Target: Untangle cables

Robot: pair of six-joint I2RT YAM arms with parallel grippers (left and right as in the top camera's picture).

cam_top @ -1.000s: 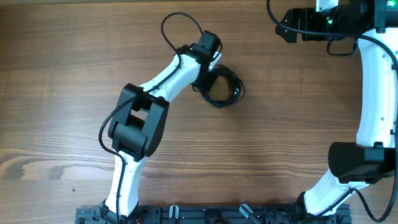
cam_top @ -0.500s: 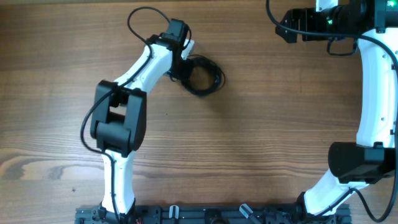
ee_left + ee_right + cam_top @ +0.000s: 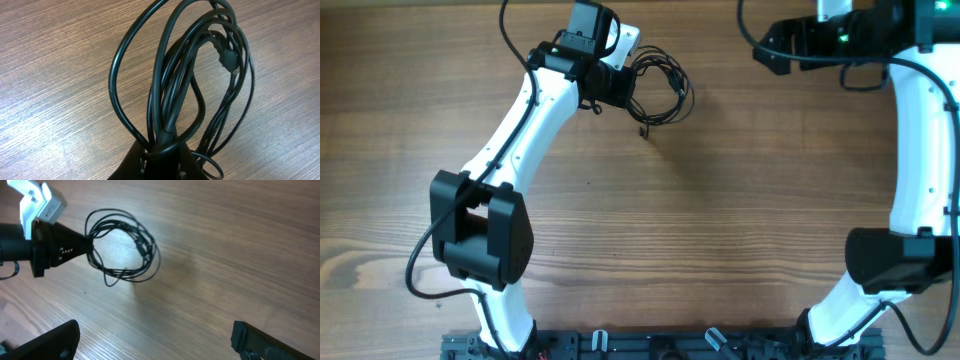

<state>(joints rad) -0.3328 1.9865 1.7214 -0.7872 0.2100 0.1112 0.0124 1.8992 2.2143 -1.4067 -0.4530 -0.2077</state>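
The cables (image 3: 662,84) are sitting in one small black bunch of loops near the far edge of the table (image 3: 720,230), a bit left of the middle. The loops are lying over each other, and one small plug end (image 3: 228,59) is showing near the top of the bunch in the left wrist view. One thin loose end (image 3: 642,128) is sticking out toward the near side. The left gripper (image 3: 162,156) is pinching the bunch at one side, its jaws squeezing tight around several cords at once. A soft shadow (image 3: 187,265) is falling on the wood a little way off from the loops, so the bunch is looking lifted off the table. The right gripper (image 3: 770,47) is hanging well apart from the bunch, off to the right near the far edge, touching nothing. Its fingers (image 3: 52,341) are standing wide apart with only bare wood between them.
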